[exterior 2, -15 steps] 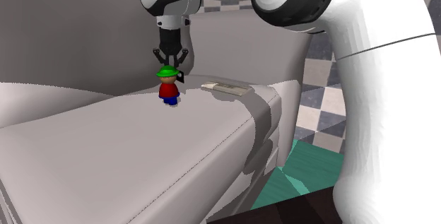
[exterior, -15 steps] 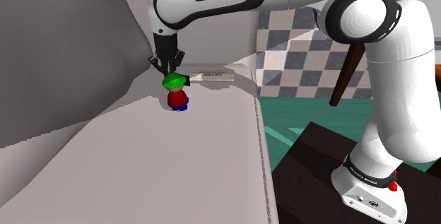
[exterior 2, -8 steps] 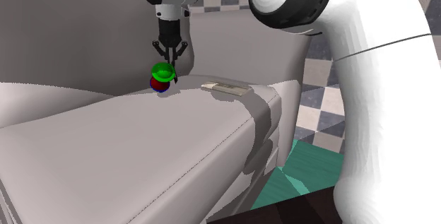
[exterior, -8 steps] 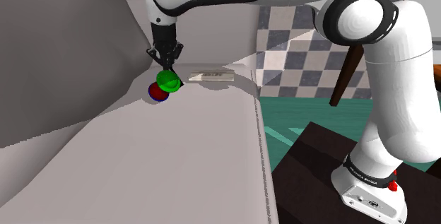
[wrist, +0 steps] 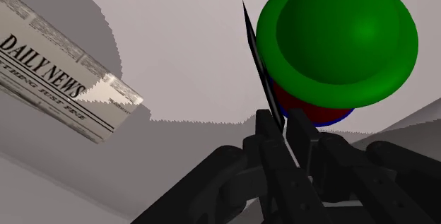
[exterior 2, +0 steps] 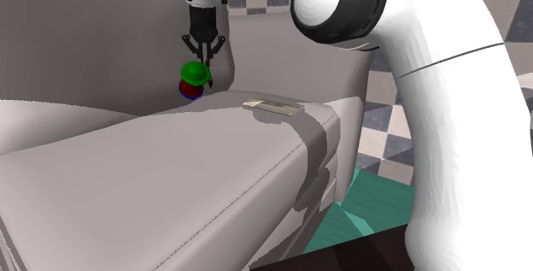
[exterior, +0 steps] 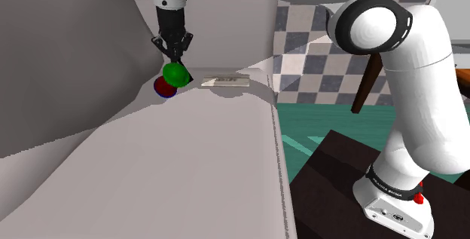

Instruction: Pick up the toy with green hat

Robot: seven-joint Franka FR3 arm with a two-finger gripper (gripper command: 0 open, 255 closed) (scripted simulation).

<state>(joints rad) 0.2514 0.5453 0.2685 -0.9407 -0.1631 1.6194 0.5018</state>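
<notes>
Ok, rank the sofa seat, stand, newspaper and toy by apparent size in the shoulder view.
1. sofa seat.
2. stand, though it's nearest the camera.
3. newspaper and toy: unranked; the paper is longer, the toy taller.

The toy point(exterior: 172, 78) is a small round figure with a wide green hat, a red body and a blue base. It is tipped well over, its hat crown facing the shoulder view. It hangs just under my gripper point(exterior: 174, 56), which pinches a thin black sliver beside the hat brim. It looks lifted off the sofa point(exterior: 188, 162) seat, near the rear edge, before the backrest.
</notes>
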